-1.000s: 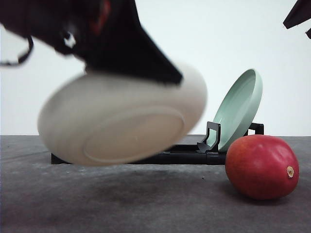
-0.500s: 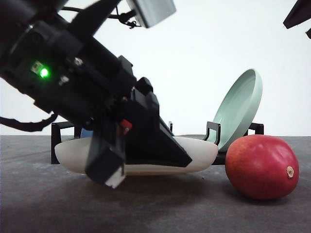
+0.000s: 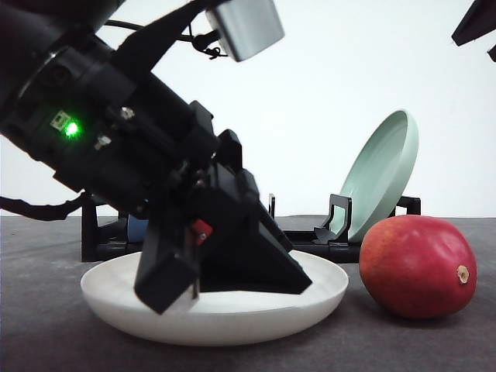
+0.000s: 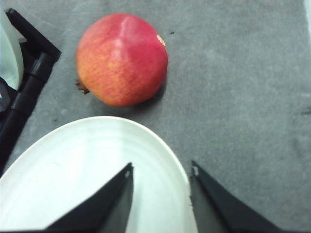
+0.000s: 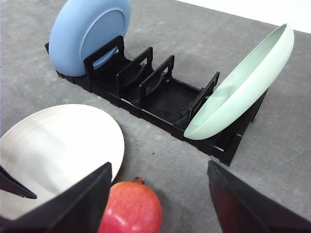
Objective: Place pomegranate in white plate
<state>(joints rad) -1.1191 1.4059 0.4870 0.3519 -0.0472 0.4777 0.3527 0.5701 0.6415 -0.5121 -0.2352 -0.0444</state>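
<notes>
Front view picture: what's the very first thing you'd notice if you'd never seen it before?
Probably the big black left gripper with its green light, reaching down onto the white plate lying flat on the grey table. Next, the shiny red pomegranate sitting just right of that plate. Behind them, a pale green plate leans in a black rack.

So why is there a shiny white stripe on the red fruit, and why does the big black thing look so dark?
Left wrist view: light from above glares off the glossy red round pomegranate, leaving a pale streak and a shadow beside it. Front view: the black left gripper stands against a bright white background, so it looks nearly a silhouette, and it darkens the cream round shallow plate beneath.
</notes>
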